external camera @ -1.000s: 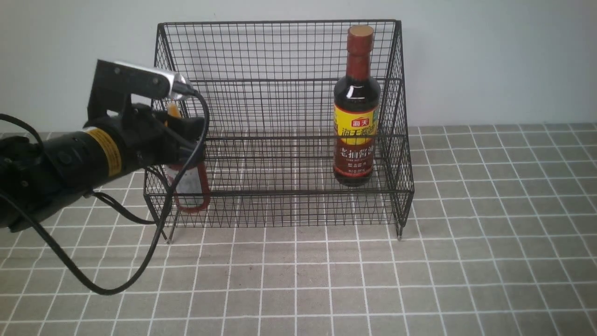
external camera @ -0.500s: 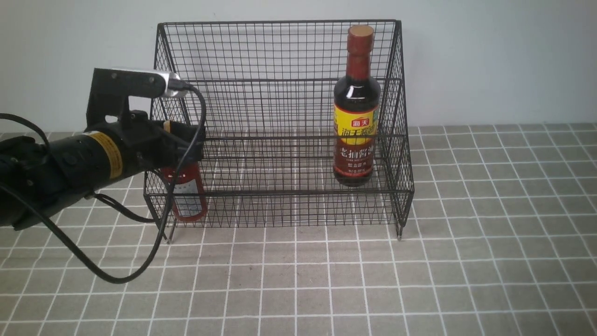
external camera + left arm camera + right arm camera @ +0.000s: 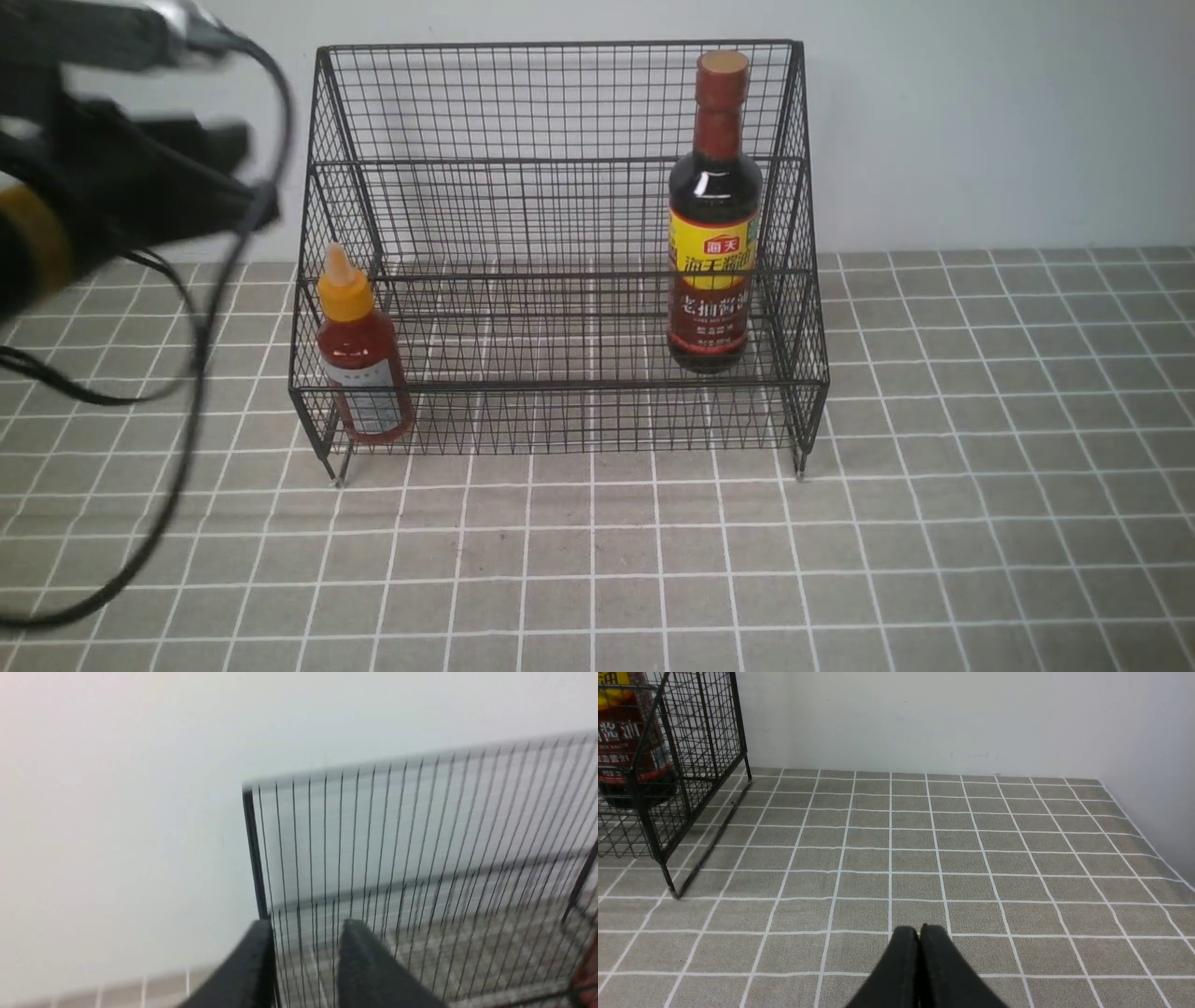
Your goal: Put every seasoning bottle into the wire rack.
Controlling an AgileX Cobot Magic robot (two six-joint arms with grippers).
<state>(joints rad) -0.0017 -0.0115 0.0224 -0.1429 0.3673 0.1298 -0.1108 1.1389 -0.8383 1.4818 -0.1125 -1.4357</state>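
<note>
The black wire rack (image 3: pixel 560 168) stands against the wall. The tall dark soy-sauce bottle (image 3: pixel 712 233) stands upright inside its right end and also shows in the right wrist view (image 3: pixel 626 742). The small red-sauce bottle (image 3: pixel 362 359) with the yellow nozzle cap stands upright in the lower tier's left front corner. My left gripper (image 3: pixel 245 177) is open and empty, blurred, raised above and to the left of the red bottle, outside the rack. In the left wrist view (image 3: pixel 306 928) it faces the rack's mesh (image 3: pixel 420 835). My right gripper (image 3: pixel 919 928) is shut and empty over the tiled surface, right of the rack (image 3: pixel 705 728).
A grey tiled surface (image 3: pixel 840 560) runs in front of and to the right of the rack. A pale wall (image 3: pixel 980 121) stands behind. The left arm's black cable (image 3: pixel 201 373) hangs down at the left. A side wall (image 3: pixel 1157 765) bounds the surface on the right.
My left gripper has let go of the red-sauce bottle and moved up and to the left. The bottle now stands in the rack. The soy-sauce bottle has not moved.
</note>
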